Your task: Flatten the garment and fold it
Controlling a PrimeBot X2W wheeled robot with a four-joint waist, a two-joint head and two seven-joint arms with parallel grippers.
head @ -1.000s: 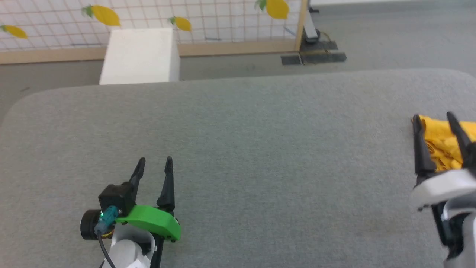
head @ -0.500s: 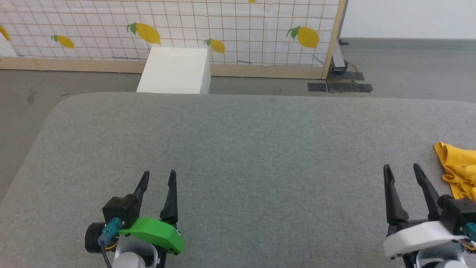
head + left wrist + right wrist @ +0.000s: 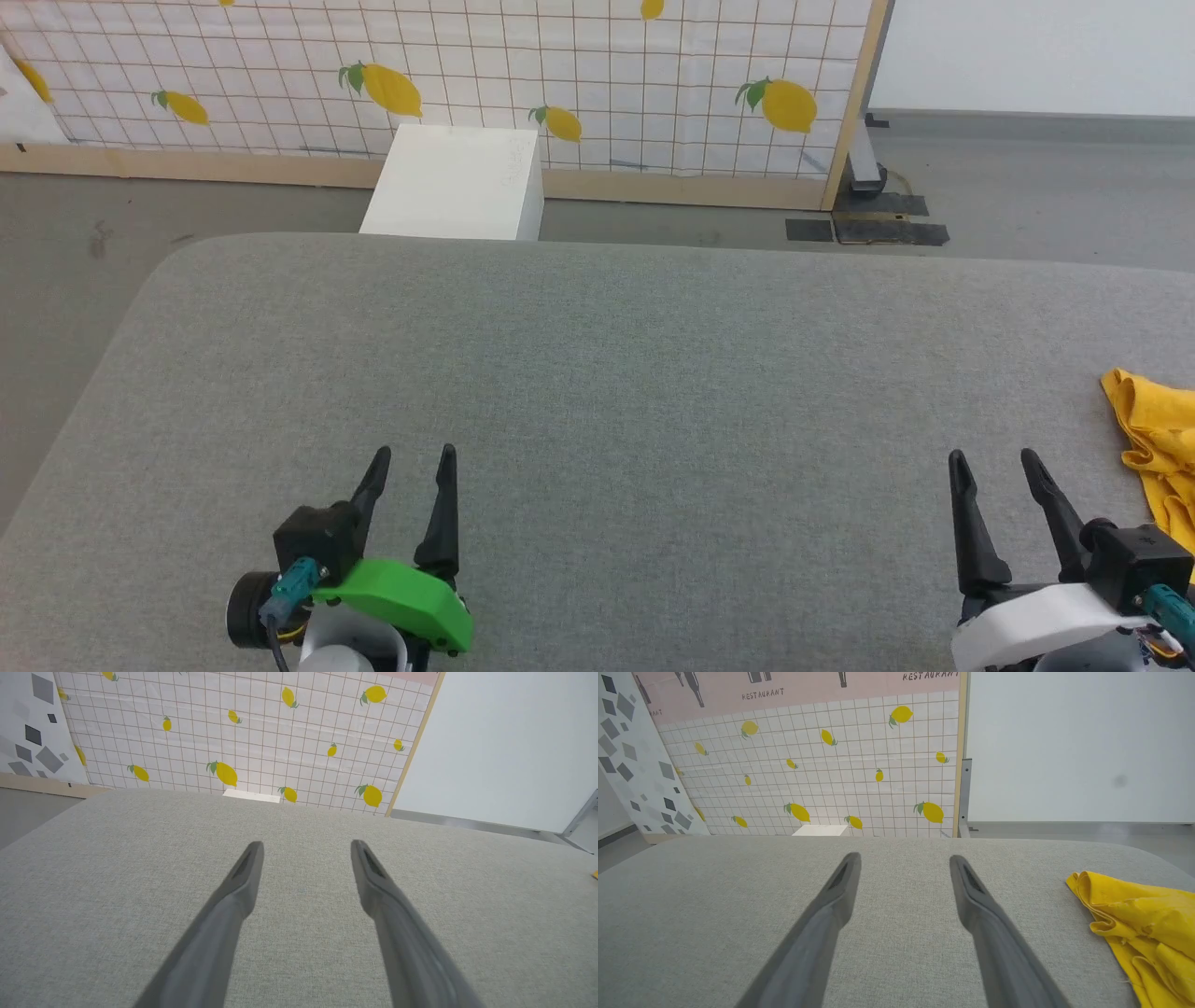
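Note:
The garment (image 3: pixel 1158 439) is a crumpled yellow heap at the right edge of the grey padded table (image 3: pixel 616 373), partly cut off by the head view's border. It also lies at the lower right of the right wrist view, garment (image 3: pixel 1143 924), its print hidden in the folds. My right gripper (image 3: pixel 991 457) stands open just left of it, with nothing between its fingers, right gripper (image 3: pixel 903 858). My left gripper (image 3: pixel 413 455) stands open at the lower left over bare table, left gripper (image 3: pixel 306 844), far from the cloth.
A white box (image 3: pixel 457 182) stands on the floor behind the table's far edge. Behind it runs a lemon-print partition (image 3: pixel 523 75) with a wooden frame. Dark foot plates (image 3: pixel 868 229) lie on the grey floor at the back right.
The camera has swung, shifting the whole picture. My right gripper, which reached over the garment's edge a second ago, now stands drawn back to its left. The left gripper keeps its pose.

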